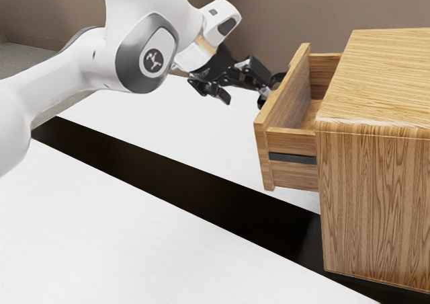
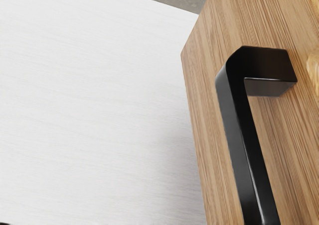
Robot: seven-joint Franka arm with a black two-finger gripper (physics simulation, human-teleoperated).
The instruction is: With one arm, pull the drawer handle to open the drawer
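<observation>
Ok, here we were: the arm (image 1: 101,55) reached in and the claw (image 1: 243,94) hung just in front of the drawer (image 1: 285,116), above the white worktop (image 1: 134,237). The claw was released, w/ its black fingers (image 1: 216,90) spread wide and nothing pinched between them. One finger sat well off from the wood. The other was right up against the drawer front, where the handle (image 1: 263,100) was, though we couldn't tell whether it was really touching or hooking the bar.

And the drawer stood partly out of the cabinet (image 1: 376,183). Its front was tilted a bit toward the claw, and the open box showed behind it on the side away from the claw. The cabinet body was beyond the drawer, farther from the claw.

From the wrist cam, the handle (image 2: 244,135) came up very close beside the claw. It was a black bar bent at a right angle, w/ one short end fixed into the wood and the long part running along the drawer front (image 2: 286,155). The bare worktop (image 2: 89,110) lay straight under the claw, next to the drawer's edge.

Below the claw and nearer the camera, a dark strip (image 1: 168,176) cut across the worktop.
</observation>
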